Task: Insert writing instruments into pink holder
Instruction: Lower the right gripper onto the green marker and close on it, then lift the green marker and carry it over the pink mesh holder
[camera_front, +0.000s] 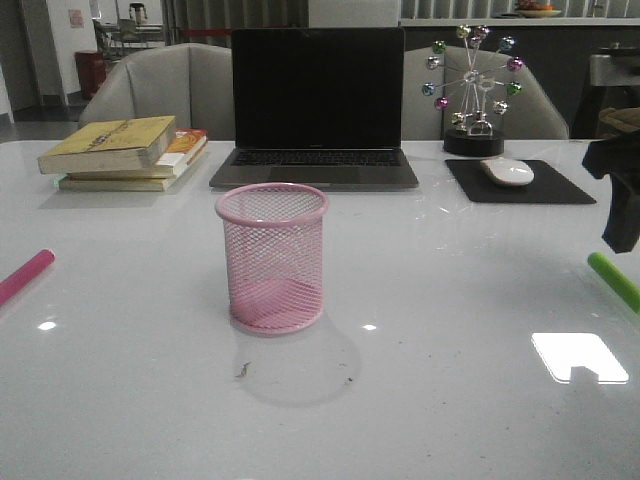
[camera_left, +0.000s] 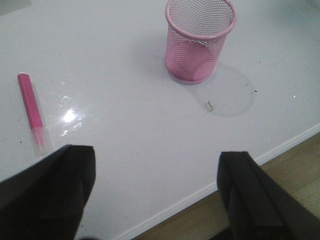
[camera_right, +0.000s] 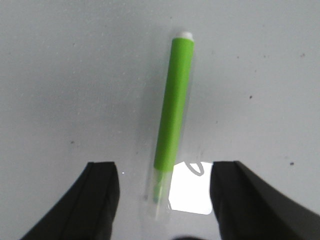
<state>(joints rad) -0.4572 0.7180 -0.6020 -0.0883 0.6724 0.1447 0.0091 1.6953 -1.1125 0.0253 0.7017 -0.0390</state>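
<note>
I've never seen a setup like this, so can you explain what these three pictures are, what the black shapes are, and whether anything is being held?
It is a two-armed robot at a white table. One picture looks forward from the robot; the other two come from cameras on its wrists. The black shapes are fingers of the left gripper and right gripper, both open and holding nothing. The pink holder stands upright and empty. The pink marker lies at the left, the green marker at the right. Behind sit a laptop, books and a mouse.
</note>
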